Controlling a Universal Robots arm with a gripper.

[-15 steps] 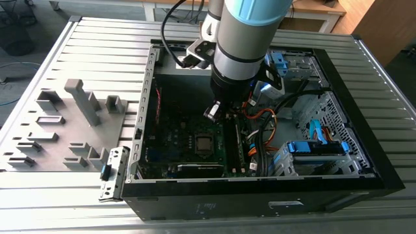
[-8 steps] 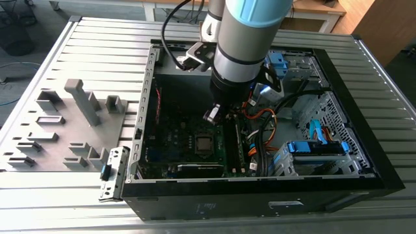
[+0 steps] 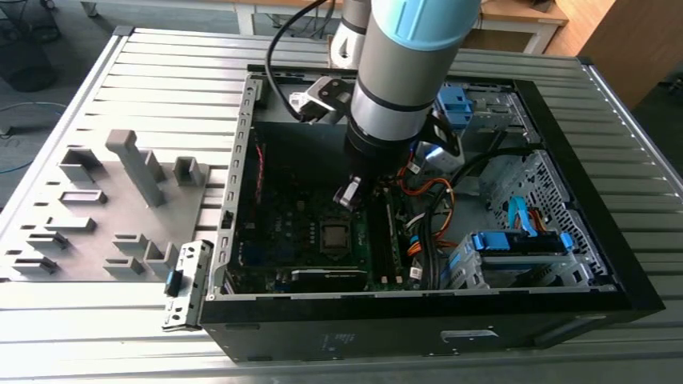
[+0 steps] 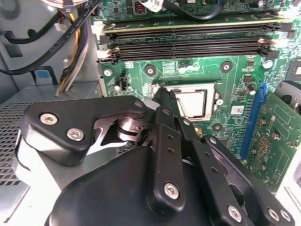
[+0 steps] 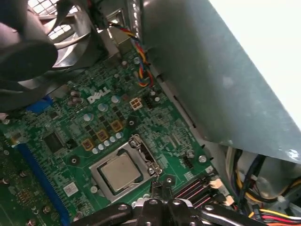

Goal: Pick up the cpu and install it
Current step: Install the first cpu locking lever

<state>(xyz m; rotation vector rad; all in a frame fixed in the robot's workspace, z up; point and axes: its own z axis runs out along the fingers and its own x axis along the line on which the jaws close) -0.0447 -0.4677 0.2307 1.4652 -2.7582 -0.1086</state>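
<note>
The cpu (image 5: 121, 172) lies flat in the socket on the green motherboard (image 5: 94, 122), its pale silvery face up and a metal frame with a lever (image 5: 143, 150) around it. The cpu (image 4: 190, 102) also shows in the second wrist view, and as a small grey square (image 3: 335, 236) low in the open computer case (image 3: 427, 304). My gripper (image 3: 348, 196) hangs inside the case just above the board. Its black fingers meet in a narrow tip (image 4: 161, 94) beside the socket's edge, shut with nothing between them. The same gripper (image 5: 157, 184) sits next to the socket corner, apart from the chip.
Memory slots (image 4: 188, 42) run along the board beside the socket. A blue expansion slot (image 4: 251, 120), cable bundles (image 3: 433, 192) and a blue drive cage (image 3: 517, 240) crowd the case. A fan (image 5: 28, 42) and the case wall (image 5: 211, 70) stand close. Grey fixture blocks (image 3: 117, 200) sit at the exterior view's left.
</note>
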